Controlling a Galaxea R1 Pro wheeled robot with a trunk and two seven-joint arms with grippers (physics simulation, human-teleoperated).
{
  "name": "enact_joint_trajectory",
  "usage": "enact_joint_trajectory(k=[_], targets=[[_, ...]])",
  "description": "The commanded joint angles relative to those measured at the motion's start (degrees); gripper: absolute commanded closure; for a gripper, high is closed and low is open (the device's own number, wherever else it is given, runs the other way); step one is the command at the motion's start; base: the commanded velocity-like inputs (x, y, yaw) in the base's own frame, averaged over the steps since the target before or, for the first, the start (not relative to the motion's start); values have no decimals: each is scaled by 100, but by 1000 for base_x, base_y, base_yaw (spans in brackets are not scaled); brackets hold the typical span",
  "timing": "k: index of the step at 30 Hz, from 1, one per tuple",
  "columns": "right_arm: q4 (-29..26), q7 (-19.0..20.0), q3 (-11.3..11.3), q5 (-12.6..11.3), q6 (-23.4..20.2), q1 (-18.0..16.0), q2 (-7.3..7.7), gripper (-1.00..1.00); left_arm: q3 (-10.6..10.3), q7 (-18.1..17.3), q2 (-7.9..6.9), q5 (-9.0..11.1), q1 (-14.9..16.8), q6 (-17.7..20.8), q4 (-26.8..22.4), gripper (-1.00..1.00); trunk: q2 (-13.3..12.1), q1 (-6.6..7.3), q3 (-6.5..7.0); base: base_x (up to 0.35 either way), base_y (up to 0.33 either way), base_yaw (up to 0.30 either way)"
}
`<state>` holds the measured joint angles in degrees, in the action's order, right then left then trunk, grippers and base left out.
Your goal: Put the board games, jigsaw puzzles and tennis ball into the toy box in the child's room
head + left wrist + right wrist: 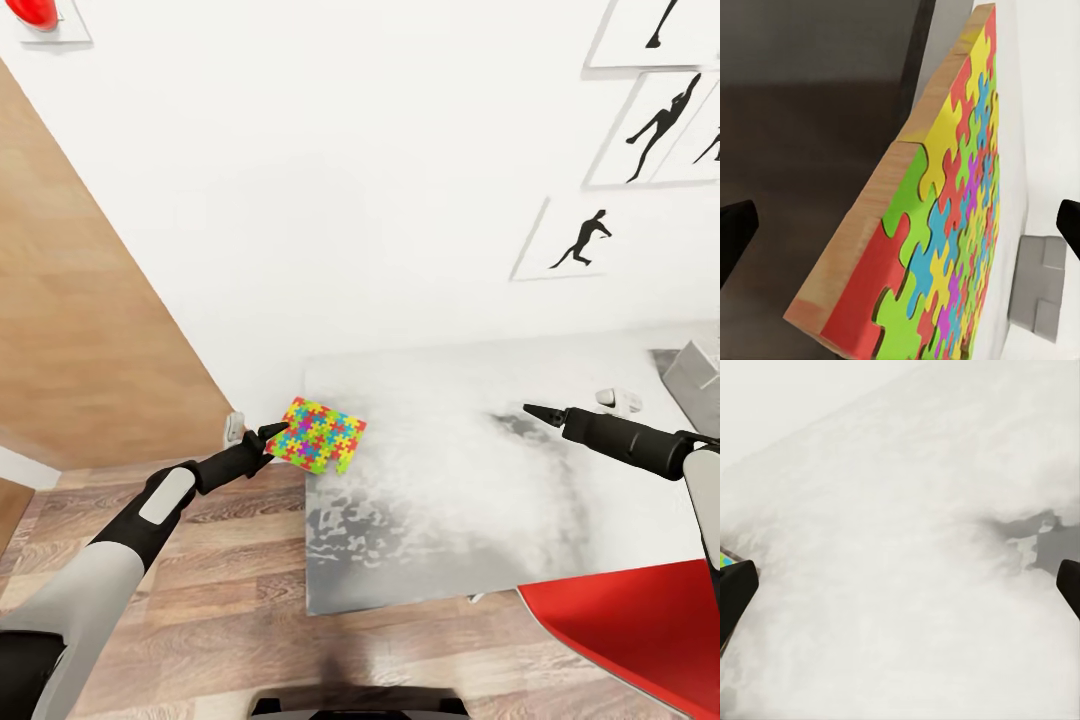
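One jigsaw puzzle point(318, 434), a thin multicoloured square with a wooden edge, sits at the table's point(450, 500) left far corner and juts past the edge. My left gripper point(272, 432) is right at the puzzle's left side, open. In the left wrist view the puzzle point(945, 225) lies between the two spread fingertips point(735, 240), and no contact shows. My right gripper point(530, 410) hovers open over the light grey tabletop point(900, 585), well right of the puzzle. A corner of the grey toy box point(695, 380) shows at the right edge.
A red chair point(640, 630) stands at the table's near right corner. A small white object point(620, 400) lies near the toy box. The white wall with black silhouette pictures point(580, 240) runs behind the table, with a small grey fitting point(233, 428) low on it. Wood floor lies to the left.
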<state>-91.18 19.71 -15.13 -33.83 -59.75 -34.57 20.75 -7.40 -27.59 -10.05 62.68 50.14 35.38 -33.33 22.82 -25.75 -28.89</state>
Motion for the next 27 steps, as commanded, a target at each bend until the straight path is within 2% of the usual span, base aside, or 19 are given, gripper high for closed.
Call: enact_joint_trajectory(k=[1, 15, 16, 27], targets=[[-2, 59, -7, 53, -25, -6, 0, -100, -24, -7, -8, 34, 4, 13, 2, -100, 10, -3, -8, 0, 0, -30], [-5, 59, -7, 52, -25, -4, 0, -100, -24, -3, -10, 34, 4, 13, 3, -100, 10, -3, -8, 0, 0, -12], [-5, 59, -7, 52, -25, -4, 0, -100, -24, -4, -9, 36, 4, 13, 3, 100, 10, -3, -8, 0, 0, -3], [-5, 59, 0, 52, -25, 1, 0, -100, -24, -37, -6, 55, 4, 22, -5, 100, 10, -3, -8, 0, 0, -1]])
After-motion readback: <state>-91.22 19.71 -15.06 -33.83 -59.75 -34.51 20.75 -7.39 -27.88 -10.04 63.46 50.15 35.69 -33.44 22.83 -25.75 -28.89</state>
